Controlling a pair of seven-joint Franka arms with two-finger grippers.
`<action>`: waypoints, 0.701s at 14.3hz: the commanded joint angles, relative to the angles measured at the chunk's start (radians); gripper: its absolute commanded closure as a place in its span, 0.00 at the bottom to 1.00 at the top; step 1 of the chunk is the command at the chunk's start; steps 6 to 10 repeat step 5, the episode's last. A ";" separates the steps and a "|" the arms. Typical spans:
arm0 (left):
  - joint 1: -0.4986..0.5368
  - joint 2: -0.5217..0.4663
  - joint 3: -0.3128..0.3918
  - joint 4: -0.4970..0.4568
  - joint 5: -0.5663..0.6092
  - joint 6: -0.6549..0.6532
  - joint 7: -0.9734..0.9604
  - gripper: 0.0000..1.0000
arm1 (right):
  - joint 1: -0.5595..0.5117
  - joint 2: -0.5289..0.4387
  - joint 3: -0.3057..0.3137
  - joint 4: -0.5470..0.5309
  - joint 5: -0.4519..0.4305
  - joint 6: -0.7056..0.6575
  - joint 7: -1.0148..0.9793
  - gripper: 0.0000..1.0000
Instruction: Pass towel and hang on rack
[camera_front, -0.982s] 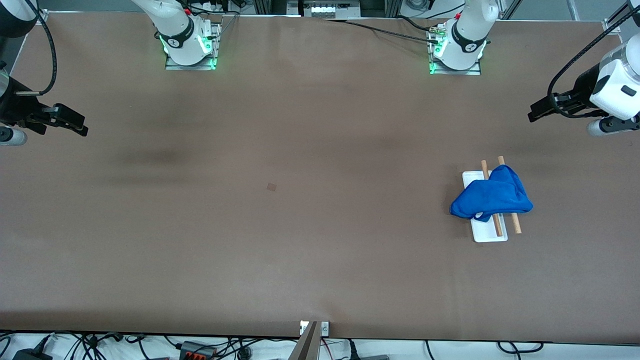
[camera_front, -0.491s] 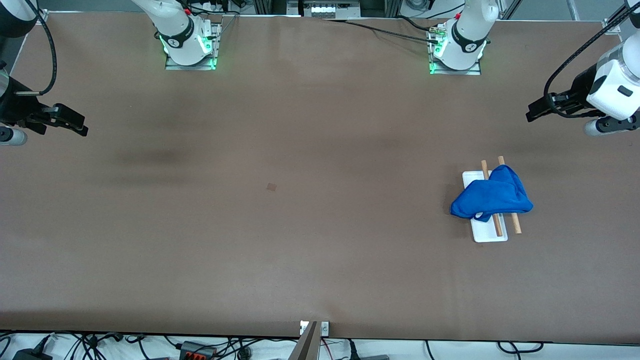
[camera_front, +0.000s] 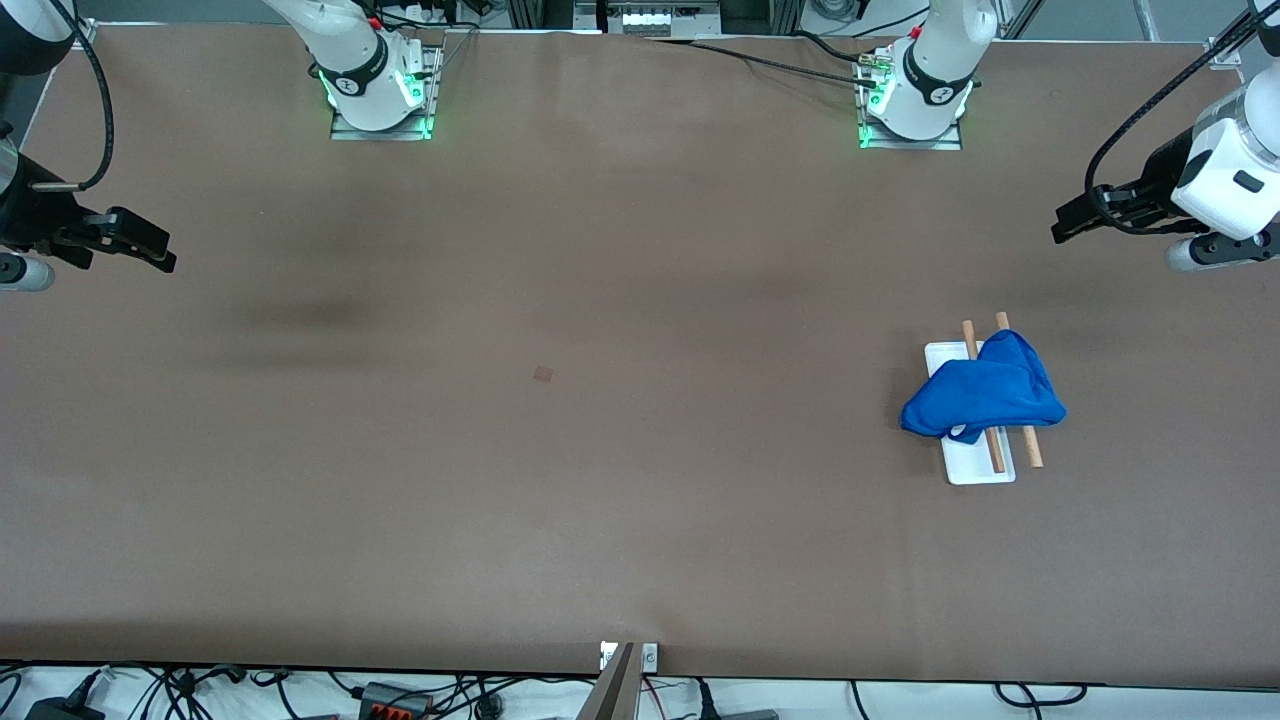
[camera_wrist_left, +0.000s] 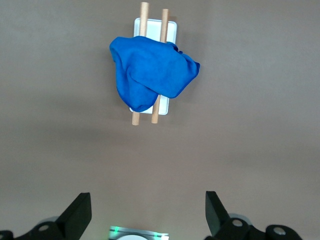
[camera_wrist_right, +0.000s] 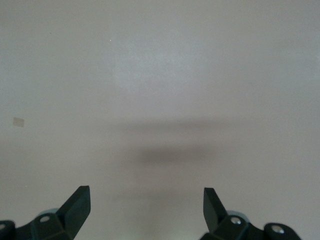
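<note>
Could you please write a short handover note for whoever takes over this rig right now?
Left gripper: open, empty, up over the table's left-arm end, away from the rack.
Right gripper: open, empty, waiting over the right-arm end.
Towel: draped in a bunch across both rods of the rack, toward the left arm's end; rod ends stick out on either side of it.
Done: towel is on the rack and released.
Left: nothing obvious; perhaps check that the bunched towel sits securely.
</note>
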 joint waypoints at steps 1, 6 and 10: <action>-0.016 -0.020 0.014 -0.017 0.033 0.009 0.080 0.00 | -0.007 -0.021 0.008 -0.016 0.001 -0.003 -0.018 0.00; -0.016 -0.020 0.014 -0.016 0.033 0.009 0.078 0.00 | -0.007 -0.021 0.008 -0.016 0.001 -0.003 -0.018 0.00; -0.016 -0.020 0.014 -0.016 0.033 0.009 0.078 0.00 | -0.007 -0.021 0.008 -0.016 0.001 -0.003 -0.018 0.00</action>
